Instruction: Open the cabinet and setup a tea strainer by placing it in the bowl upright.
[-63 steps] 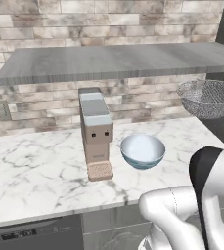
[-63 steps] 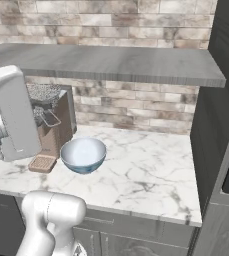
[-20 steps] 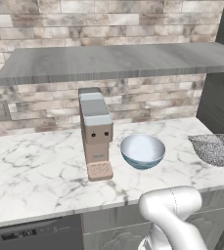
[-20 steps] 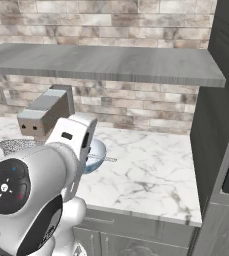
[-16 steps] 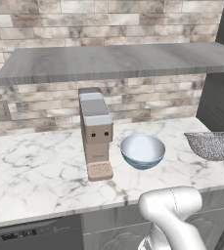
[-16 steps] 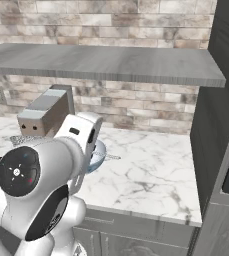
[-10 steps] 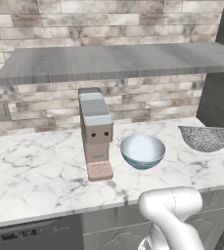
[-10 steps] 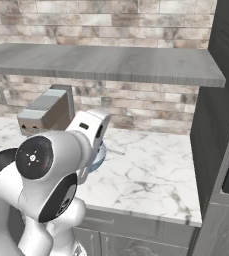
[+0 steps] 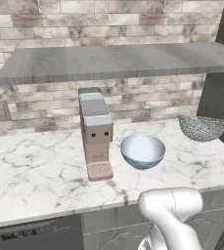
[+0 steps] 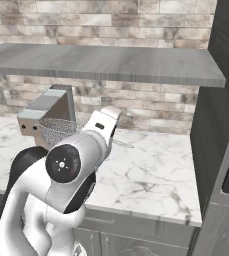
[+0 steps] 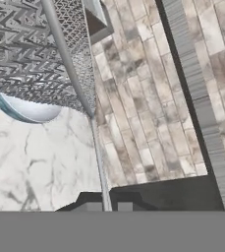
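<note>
The gripper is clamping tight on the slim handle of the tea strainer, carrying the mesh basket in the air above the marble counter, off to the right of the bowl and not touching it. The strainer is showing as a silver-grey wire-mesh hemisphere with a thin rim, riding mouth-up, while the glossy bowl is sitting pale inside and blue-grey outside, just beside the coffee machine.

The tea strainer now rides higher and closer to the bowl than a second ago, above the counter
</note>
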Controlling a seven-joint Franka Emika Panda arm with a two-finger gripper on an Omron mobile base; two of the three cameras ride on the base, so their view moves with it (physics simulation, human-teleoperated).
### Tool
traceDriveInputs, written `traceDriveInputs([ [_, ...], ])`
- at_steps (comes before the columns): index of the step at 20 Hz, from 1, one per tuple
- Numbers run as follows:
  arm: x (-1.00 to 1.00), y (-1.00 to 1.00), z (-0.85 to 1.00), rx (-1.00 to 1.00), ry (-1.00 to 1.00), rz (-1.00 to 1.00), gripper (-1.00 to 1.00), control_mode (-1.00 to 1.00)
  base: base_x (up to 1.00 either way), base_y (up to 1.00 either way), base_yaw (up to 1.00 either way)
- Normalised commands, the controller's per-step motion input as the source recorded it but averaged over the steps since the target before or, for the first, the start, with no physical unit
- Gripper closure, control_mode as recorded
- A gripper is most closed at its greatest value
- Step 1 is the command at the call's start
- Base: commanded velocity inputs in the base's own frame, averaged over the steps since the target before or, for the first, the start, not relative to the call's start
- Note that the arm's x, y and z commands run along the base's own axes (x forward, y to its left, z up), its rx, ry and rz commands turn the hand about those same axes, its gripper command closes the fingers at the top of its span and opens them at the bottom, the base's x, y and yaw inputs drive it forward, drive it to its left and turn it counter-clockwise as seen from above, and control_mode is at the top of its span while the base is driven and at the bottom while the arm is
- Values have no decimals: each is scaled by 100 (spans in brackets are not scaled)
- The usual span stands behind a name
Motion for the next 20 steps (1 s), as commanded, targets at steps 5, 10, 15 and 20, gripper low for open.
traceDriveInputs([
  [5,45,0,-48,-9,-30,0,100,-100,0,0,0],
  [10,48,11,-58,-17,-22,0,100,-100,0,0,0],
  [15,34,14,-62,-24,-19,0,100,-100,0,0,0],
  [20,27,16,-52,-19,-18,0,100,-100,0,0,0],
])
